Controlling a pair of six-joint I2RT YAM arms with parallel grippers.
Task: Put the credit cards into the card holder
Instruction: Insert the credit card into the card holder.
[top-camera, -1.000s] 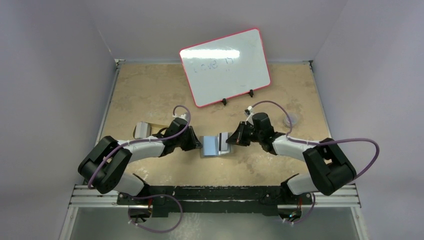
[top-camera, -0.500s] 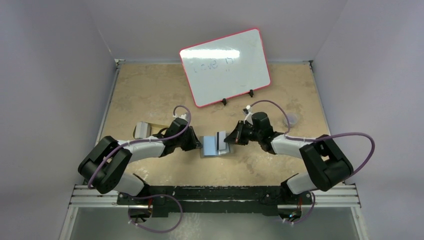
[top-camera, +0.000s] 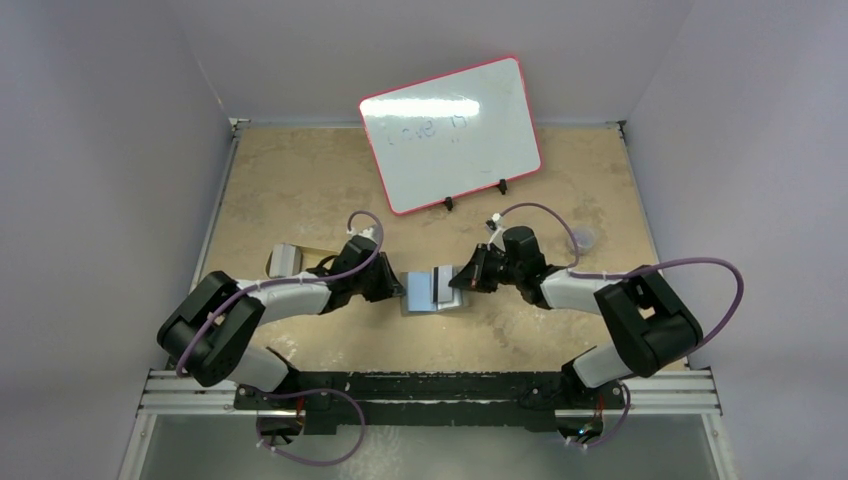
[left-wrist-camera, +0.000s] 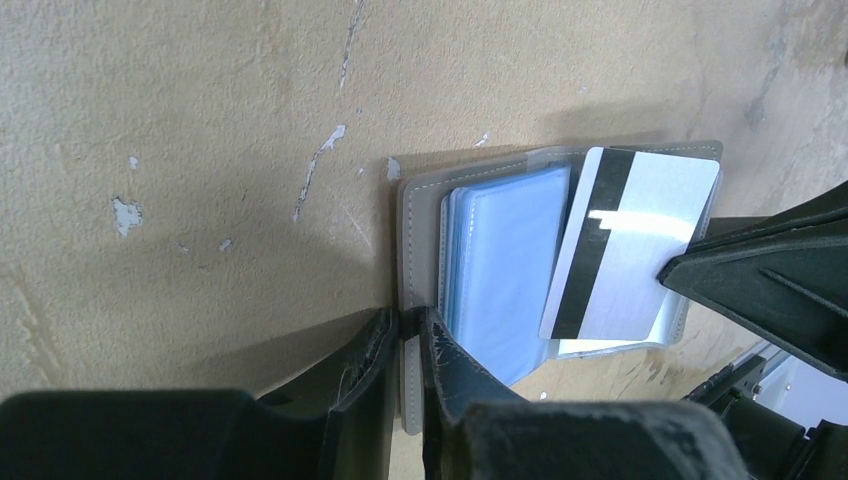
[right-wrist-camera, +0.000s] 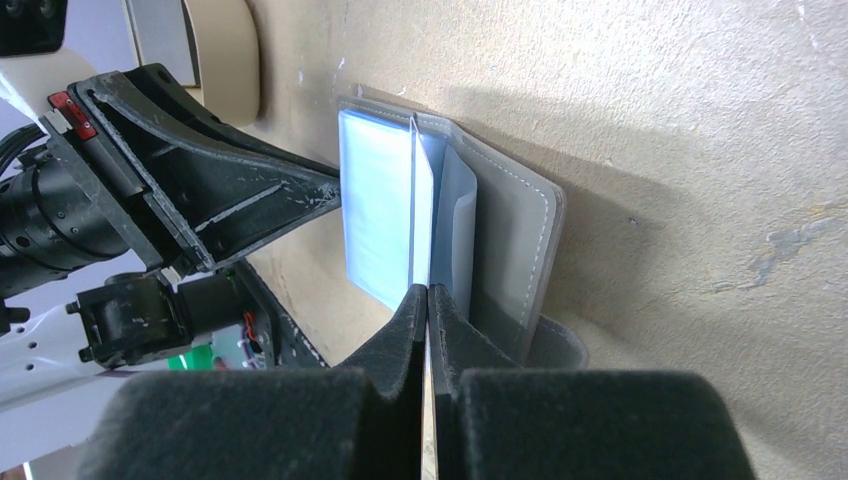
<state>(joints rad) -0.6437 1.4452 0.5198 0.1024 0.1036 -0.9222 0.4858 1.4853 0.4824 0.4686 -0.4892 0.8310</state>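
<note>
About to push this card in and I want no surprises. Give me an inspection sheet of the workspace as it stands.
Surface: tan table, scuffed, white chips; no spills seen.
Job's things: card holder lies open; one credit card, white with black stripe, over its right half, entry into a pocket cannot be told; no other cards seen.
Clutter: gold tin by the left arm; small clear item on the right side, unidentifiable.
Grippers: left gripper clamped on the card holder's cover edge; right gripper shut on the credit card.
Cables: purple cables loop off both arms, none across the card holder.
Surroundings: whiteboard on stand at the back; plain walls.
</note>
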